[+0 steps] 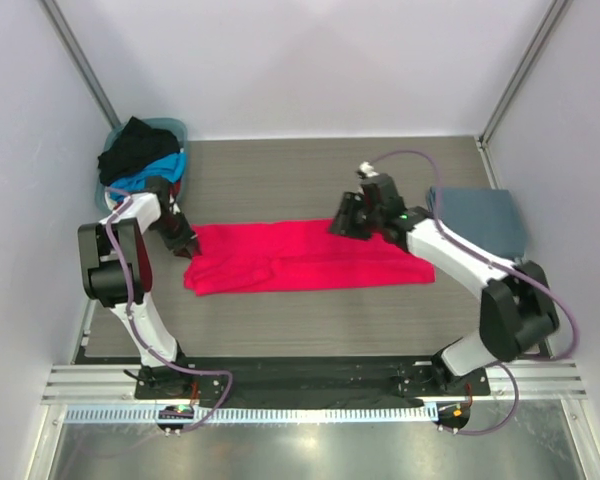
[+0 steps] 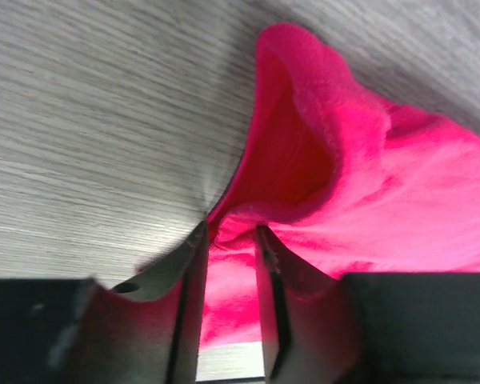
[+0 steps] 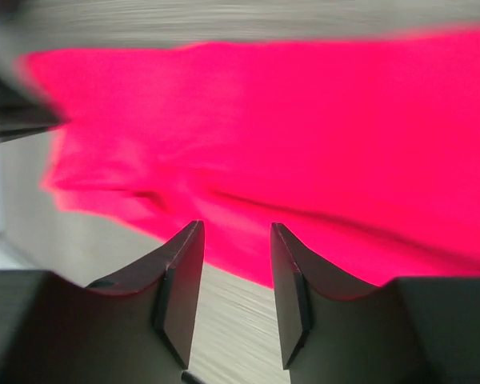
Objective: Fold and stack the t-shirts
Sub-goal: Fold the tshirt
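Note:
The red-pink t-shirt (image 1: 300,255) lies folded into a long band across the middle of the table. My left gripper (image 1: 187,246) is at its left end. In the left wrist view the jaws (image 2: 228,232) stand narrow with bunched red-pink cloth (image 2: 400,184) pinched between them, and a fold rises past the tips. My right gripper (image 1: 342,225) is open and empty, just above the band's far edge right of the middle. In the right wrist view (image 3: 236,228) the shirt (image 3: 304,120) lies beyond the fingertips. A slate grey-blue t-shirt (image 1: 480,220) lies folded at the right.
A teal basket (image 1: 180,127) at the back left holds a black shirt (image 1: 135,145) and a bright blue one (image 1: 160,170). White walls and metal posts close in the table on three sides. Bare wood-grain table (image 1: 280,175) lies behind the red-pink shirt.

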### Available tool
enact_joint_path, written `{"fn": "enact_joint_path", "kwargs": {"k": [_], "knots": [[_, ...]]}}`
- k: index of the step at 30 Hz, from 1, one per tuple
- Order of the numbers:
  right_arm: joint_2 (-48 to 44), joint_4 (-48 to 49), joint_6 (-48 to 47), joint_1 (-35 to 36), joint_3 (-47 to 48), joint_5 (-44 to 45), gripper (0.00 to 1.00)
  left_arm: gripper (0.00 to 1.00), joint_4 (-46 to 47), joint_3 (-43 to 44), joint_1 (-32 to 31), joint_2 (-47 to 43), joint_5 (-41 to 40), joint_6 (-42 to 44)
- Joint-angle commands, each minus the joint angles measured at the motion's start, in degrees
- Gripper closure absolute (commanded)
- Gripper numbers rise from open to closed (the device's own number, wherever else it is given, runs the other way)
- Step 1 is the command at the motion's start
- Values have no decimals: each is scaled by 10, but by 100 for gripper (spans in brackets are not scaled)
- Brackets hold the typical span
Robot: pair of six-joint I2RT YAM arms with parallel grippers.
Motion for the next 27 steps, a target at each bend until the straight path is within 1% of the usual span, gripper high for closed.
{"fn": "enact_joint_path", "kwargs": {"k": [1,2,4,5,8,11,13,17,20,22,27], "knots": [[-82,-131,-43,-38,-73,96,57,71,22,35,4,24,-10,-22],[-99,-160,-50,-48,-85,121,57,71,22,39,4,29,-7,-24],[-141,-192,-53,-70,-111,140,56,72,25,45,4,38,-5,-28],[-152,-221,-48,-76,-119,161,56,76,30,46,4,39,-7,-30],[-192,-260,-40,-98,-150,193,56,82,32,55,3,47,-16,-34],[-210,-268,-24,-109,-171,231,56,92,33,78,4,68,-9,-41],[-190,-269,-8,-114,-166,253,58,94,33,93,4,89,-3,-50],[-127,-270,1,-130,-162,252,61,99,31,136,4,117,10,-62],[-107,-243,5,-132,-173,251,64,100,26,155,3,133,9,-67],[-88,-229,7,-136,-178,252,64,100,18,182,4,143,8,-69],[-38,-201,3,-143,-166,269,65,100,4,234,4,173,13,-74]]}}
